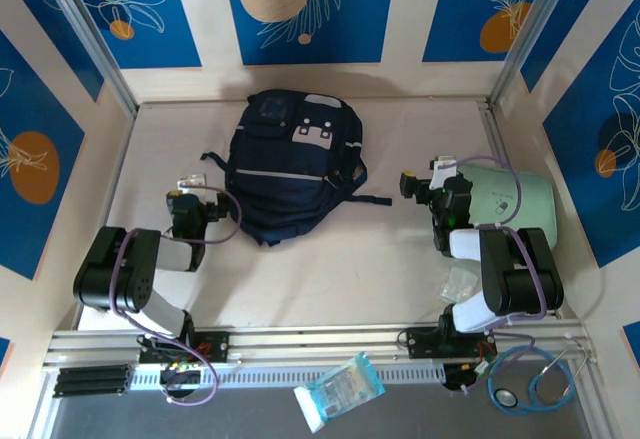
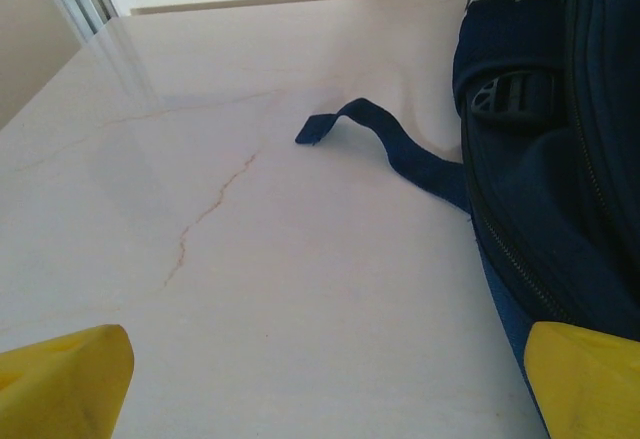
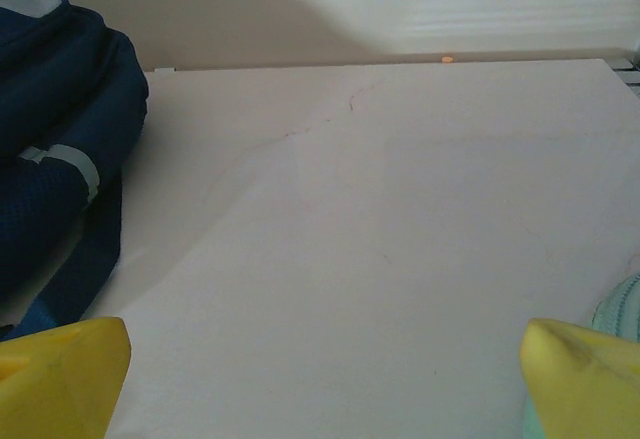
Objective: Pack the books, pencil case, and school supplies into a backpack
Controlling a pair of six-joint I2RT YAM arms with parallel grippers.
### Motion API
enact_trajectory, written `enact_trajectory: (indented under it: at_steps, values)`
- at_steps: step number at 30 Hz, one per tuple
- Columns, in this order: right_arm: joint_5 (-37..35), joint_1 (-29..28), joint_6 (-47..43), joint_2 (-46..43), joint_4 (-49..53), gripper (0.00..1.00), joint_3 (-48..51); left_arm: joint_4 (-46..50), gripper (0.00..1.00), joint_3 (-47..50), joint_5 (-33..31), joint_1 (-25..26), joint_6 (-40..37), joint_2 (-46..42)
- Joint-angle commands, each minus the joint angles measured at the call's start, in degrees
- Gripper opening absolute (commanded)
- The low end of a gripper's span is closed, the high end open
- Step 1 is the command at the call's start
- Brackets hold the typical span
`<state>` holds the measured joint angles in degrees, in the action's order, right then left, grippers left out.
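Two tools, both spread wide and holding nothing: the left tool [image 2: 325, 384] and the right tool [image 3: 320, 379] hang low over the bare counter [image 3: 380, 239].

The backpack [image 1: 290, 169] lies flat with its front patches up. It is just to the right of the left tool and off to the left of the right one. I judge it soft and floppy, so it will sag and fold if I lift it by one corner, and the dark fabric should give the fingers a fair bite.

A loose strap [image 2: 400, 149] curls out ahead of the left tool, beside a black buckle [image 2: 510, 94]. I would not haul on that, since it would only drag the bag. The better hold is probably the fabric next to the side zip [image 2: 520, 259], with the other tool on the zip pull.

The zip looks shut along the stretch I can see. What the bag holds I cannot tell.

A mint-green case [image 1: 525, 204] sits to the right of the right tool, closed as far as I can see. A translucent pouch [image 1: 462, 284] lies behind that tool near its arm's base. It could be the pencil case, and it looks light and crushable.
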<state>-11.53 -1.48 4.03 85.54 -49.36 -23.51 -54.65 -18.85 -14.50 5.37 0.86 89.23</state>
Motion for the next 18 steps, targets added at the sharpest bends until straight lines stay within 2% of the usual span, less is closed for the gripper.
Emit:
enact_trajectory:
  at_steps: [1,8,18]
  values:
    - [3.6,0.3,1.4,1.7,2.0,0.99,0.2,-3.0,1.0,-0.7,1.4,-0.6,-1.3,0.4]
    - [4.4,0.8,1.7,1.8,2.5,0.99,-0.2,-1.1,1.0,-1.7,4.0,-0.5,-2.3,0.5]
    - [4.5,0.9,1.7,1.8,2.7,0.99,-0.2,-0.9,1.0,-1.8,3.0,-0.6,-2.1,0.7]
